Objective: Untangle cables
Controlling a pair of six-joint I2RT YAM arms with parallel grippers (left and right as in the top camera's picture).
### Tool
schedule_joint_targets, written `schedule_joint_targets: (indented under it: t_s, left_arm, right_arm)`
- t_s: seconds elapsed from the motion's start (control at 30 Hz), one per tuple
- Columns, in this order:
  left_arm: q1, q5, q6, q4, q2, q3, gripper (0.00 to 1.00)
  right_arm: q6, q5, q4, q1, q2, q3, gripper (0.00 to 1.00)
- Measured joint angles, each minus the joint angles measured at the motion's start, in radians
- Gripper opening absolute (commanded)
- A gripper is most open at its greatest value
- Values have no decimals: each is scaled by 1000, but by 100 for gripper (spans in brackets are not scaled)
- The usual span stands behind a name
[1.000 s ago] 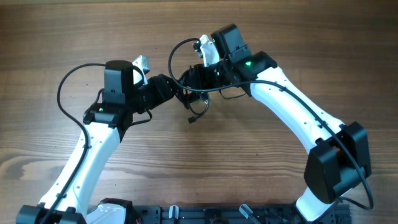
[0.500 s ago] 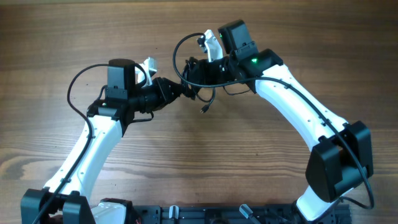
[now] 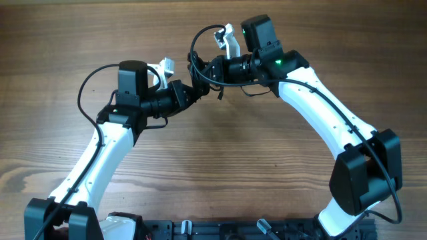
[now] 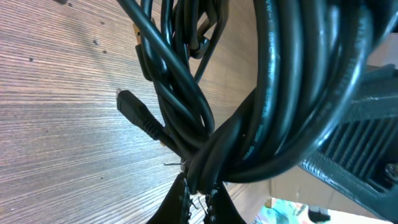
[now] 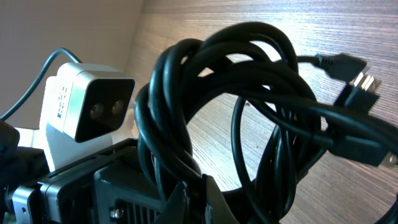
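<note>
as the left claw (image 3: 196,91) and right claw (image 3: 206,71) each pinched the cables (image 5: 165,106) in the air above the table, pulling apart seemed in hand; the next move needed slow, opposite draws.

- Overhead: soft, even light falls across the wooden desk (image 3: 67,40). The grain reads crisply and no corner darkens.
- Shadows beneath the arms (image 3: 100,160) are faint and blurred at the edges. The white shells are bright without blowing out.
- A small green lamp (image 3: 275,63) glows on the right arm (image 3: 320,110).
- Left wrist: the cables (image 4: 273,93) crowd the lens and sit slightly out of focus, with pale streaks of sheen along their jackets. The desk behind them is brightly lit.
- Right wrist: the desk is washed pale by glare at upper right and fades to dull grey at upper left. The cables read near-black, thinly highlighted.
</note>
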Motion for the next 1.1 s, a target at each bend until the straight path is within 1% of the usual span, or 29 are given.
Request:
schedule_joint_targets:
  t_s: [0.1,0.27,0.33,0.4,0.43,0.5,0.53,0.6,0.63,0.7,0.8,0.83,0.87,0.9,0.93,1.0,1.1]
  left_arm:
    - [-19,-59,-14,0,0,0,4]
    - [-27,-144,-37,19,24,-1,4]
    - [-27,-153,-39,19,25,-1,4]
    - [-27,-158,-39,11,25,-1,4]
    - [-27,-160,-39,-1,25,-1,4]
    - [-27,-171,-38,-44,23,-1,4]
    - [-27,-182,-35,-97,15,-2,4]
    - [-27,-195,-23,-150,3,-2,4]
    - [-27,-199,-14,-180,-6,-2,4]
    - [-27,-198,6,-218,-19,-2,4]
    - [-27,-198,33,-239,-23,-2,4]
    - [-27,-198,37,-240,-23,-2,11]
    - [-27,-198,45,-241,-23,-2,28]
    - [-27,-198,52,-241,-23,-2,36]
    - [-27,-197,55,-241,-23,-2,42]
    - [-27,-196,71,-243,-25,-2,47]
    - [-27,-220,80,-301,-59,-2,49]
  right_arm:
    - [6,-13,-19,0,0,0,4]
    - [19,-127,-45,48,-19,1,4]
    - [20,-94,-81,54,-23,5,4]
    - [19,-19,-124,52,-23,6,4]
    - [18,31,-146,51,-23,6,8]
    - [3,119,-165,49,-23,6,23]
    - [-9,163,-165,49,-23,6,36]
    - [-32,209,-161,48,-23,6,53]
    - [-45,226,-157,48,-23,6,57]
    - [-63,244,-146,48,-23,6,61]
    - [-78,259,-146,48,-23,6,61]
    - [-80,259,-149,48,-23,6,65]
    - [-80,262,-153,48,-23,6,72]
    - [-83,264,-157,48,-23,6,73]
    - [-84,267,-161,48,-23,6,77]
    - [-87,269,-166,48,-23,6,79]
    - [-89,274,-193,48,-24,7,81]
